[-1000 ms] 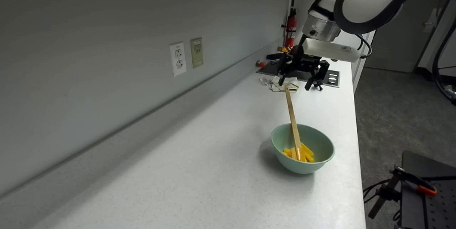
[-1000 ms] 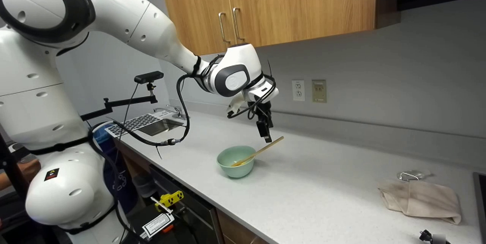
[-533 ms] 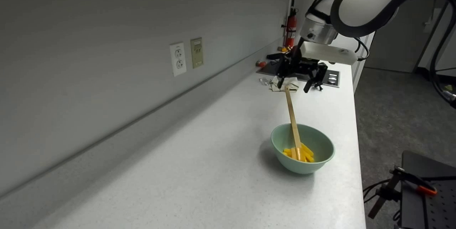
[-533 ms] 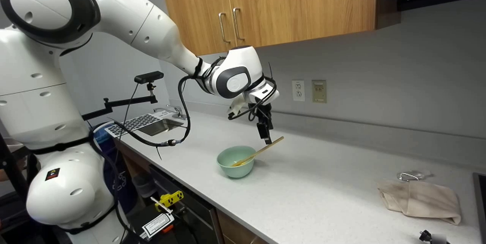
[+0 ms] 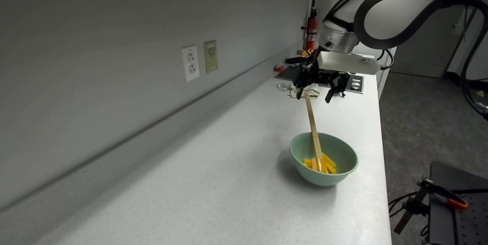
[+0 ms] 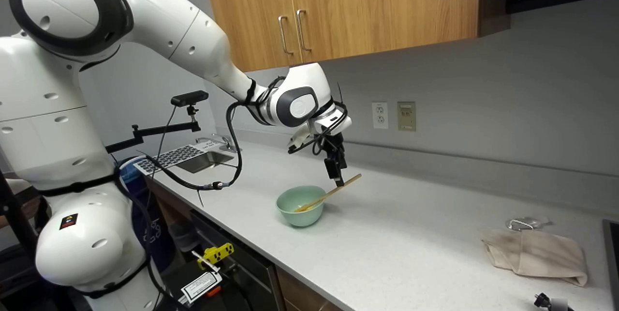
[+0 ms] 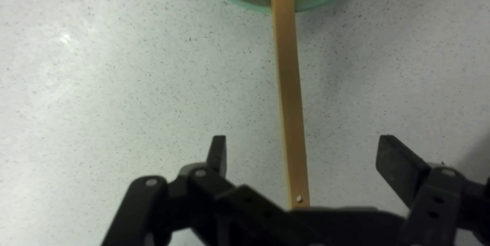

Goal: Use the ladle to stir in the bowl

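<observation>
— Item one?
— Ladle [image 5: 312,123]: pale wooden handle, tilted across the rim of the bowl [image 5: 324,180], lower end among yellow pieces [image 5: 328,160].
— Item two, the bowl?
— Pale green, upright, on the white countertop [image 6: 411,233].
— Item three?
— Gripper [image 7: 302,150]: black, above the countertop, fingers [image 7: 400,169] spread wide; in the wrist view, handle in the gap, apart from both.
— Item four?
— Cloth [image 6: 537,255]: beige, folded, well apart from the bowl.

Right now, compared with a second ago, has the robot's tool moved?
Yes: in both exterior views the tool sits slightly lower, judged against the fixed white wall outlet.
</observation>
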